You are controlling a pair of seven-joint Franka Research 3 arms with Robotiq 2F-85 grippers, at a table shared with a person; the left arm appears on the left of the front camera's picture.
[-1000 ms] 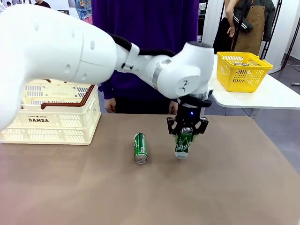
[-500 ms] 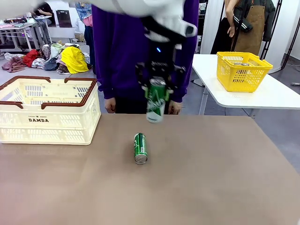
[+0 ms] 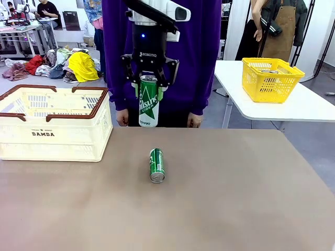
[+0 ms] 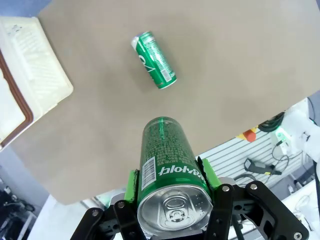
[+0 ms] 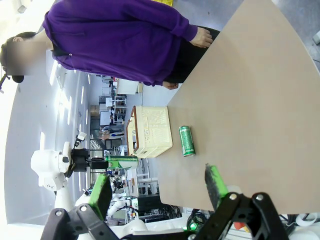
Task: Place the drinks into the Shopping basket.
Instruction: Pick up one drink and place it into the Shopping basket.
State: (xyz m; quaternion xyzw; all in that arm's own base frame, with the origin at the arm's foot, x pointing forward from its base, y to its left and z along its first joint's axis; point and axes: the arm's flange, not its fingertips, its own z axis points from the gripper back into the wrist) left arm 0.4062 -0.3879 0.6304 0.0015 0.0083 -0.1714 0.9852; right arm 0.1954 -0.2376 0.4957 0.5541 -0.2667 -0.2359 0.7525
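Held drink: green can (image 3: pixel 148 107), upright with its silver top up, hanging in the air over the near side of the table (image 3: pixel 235 204), right of the Shopping basket (image 3: pixel 55 137).
Left gripper: (image 3: pixel 149 90) pinching the can near its top, one green pad on each side; the left wrist view shows the same hold.
Second drink: green can lying on its side (image 3: pixel 156 165) near the table's middle, apart from the basket and untouched.
Shopping basket: at the table's far left, top open, brown handles lying along the rim. Its floor is hidden, and no can is seen inside.
Progress: judged early. One can is lifted but not yet over the basket, one is left on the table, and none is confirmed placed.
Right gripper: (image 5: pixel 159 184) fingers spread, empty, well apart from both cans.
Edges: the basket's right wall and brown rim stand between the held can and the interior. The can's base looks level with or above that rim, so clearance is judged narrow.
Open room: bare tabletop between can and basket. The person (image 3: pixel 193 52) stands across the table, well away from the can, hands at the far edge. The yellow basket (image 3: pixel 272 81) sits on a separate table, well to the right.
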